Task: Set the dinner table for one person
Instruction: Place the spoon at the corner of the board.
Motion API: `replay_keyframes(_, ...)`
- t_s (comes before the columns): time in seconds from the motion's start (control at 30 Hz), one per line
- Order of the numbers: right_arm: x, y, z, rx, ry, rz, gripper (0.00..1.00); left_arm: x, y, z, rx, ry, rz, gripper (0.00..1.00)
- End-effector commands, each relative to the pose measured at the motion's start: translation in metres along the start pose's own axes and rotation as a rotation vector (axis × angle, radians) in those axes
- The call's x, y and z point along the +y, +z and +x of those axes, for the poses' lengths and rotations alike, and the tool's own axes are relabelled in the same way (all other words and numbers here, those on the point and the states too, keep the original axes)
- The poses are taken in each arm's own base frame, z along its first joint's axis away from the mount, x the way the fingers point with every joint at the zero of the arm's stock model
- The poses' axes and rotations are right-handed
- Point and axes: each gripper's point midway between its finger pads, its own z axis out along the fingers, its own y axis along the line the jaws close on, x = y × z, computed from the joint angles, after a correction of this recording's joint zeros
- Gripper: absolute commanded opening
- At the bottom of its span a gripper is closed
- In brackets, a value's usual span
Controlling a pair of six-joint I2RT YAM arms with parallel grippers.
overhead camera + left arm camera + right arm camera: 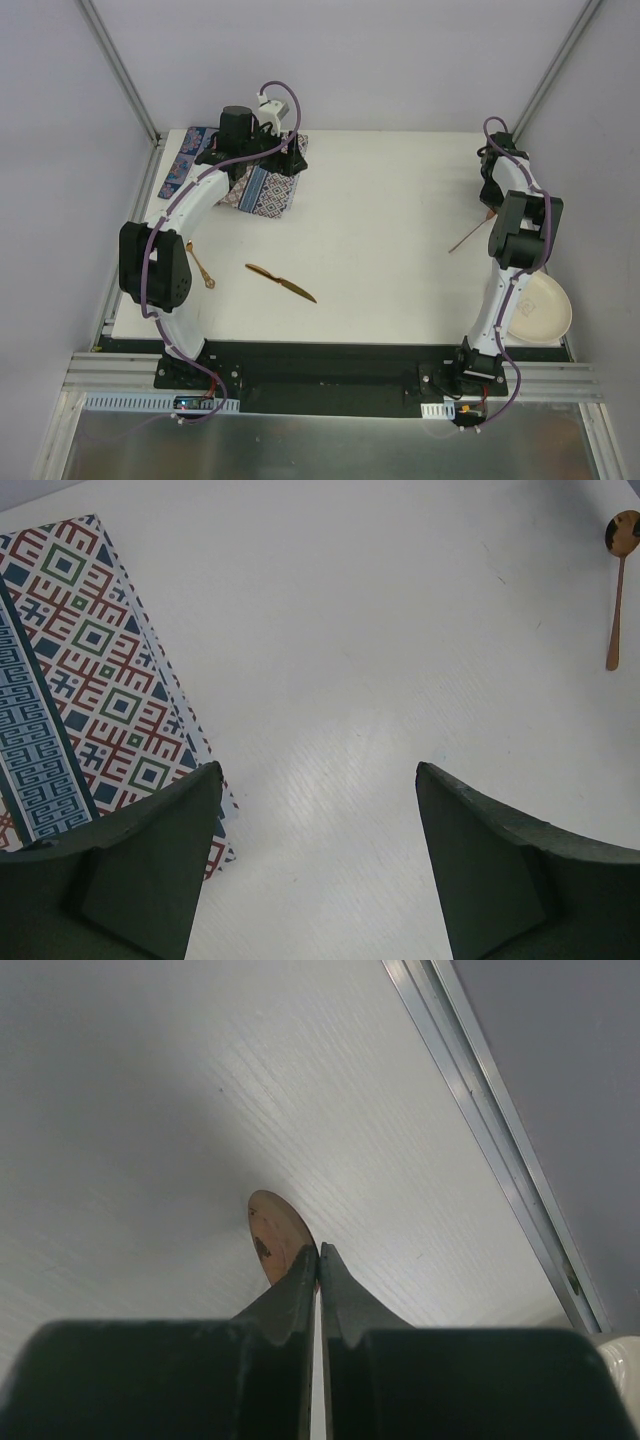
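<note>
In the top external view, the dinner table (380, 220) is seen as a large white top filling the space between the frame rails, with both arm bases at its near edge. The left gripper (284, 158) is held over the far-left part of the table, above a blue-and-red patterned placemat (265, 192). A wooden spoon (200, 266) is laid near the left arm, and a wooden knife (281, 284) lies just right of it, towards the near middle. At the right side, the right gripper (491, 202) is seen at the upper end of a thin wooden utensil (466, 239). A cream plate (545, 310) sits at the near-right corner, partly hidden by the right arm.

In the left wrist view, the left gripper (318, 780) is shown with its jaws wide apart and nothing between them. The placemat (90, 670) is seen at the left, its edge under the left finger, the bare table (380, 630) fills the middle, and the spoon (617, 580) is at the upper right.

In the right wrist view, the right gripper (319, 1253) is pressed together, empty, above the wooden utensil (275, 1230), whose rounded end shows past the fingertips, on the table (150, 1110). A frame rail (480, 1090) runs along the right.
</note>
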Motion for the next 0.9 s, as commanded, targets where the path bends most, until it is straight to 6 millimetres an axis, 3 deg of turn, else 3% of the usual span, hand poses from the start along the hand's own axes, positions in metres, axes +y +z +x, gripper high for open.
replay_keyframes(0.0,0.001,0.001,0.002,0.031,-0.036,-0.015,0.04,-0.007,-0.002,-0.017,-0.041,0.045,0.01,0.77)
replay_keyframes(0.57,0.005,-0.001,-0.002,0.034,-0.043,-0.04,0.14,0.002,0.0,-0.009,-0.028,0.05,-0.033,0.77)
replay_keyframes(0.87,0.006,0.0,-0.006,0.043,-0.057,-0.033,0.13,0.005,-0.002,-0.006,-0.023,0.073,-0.045,0.77)
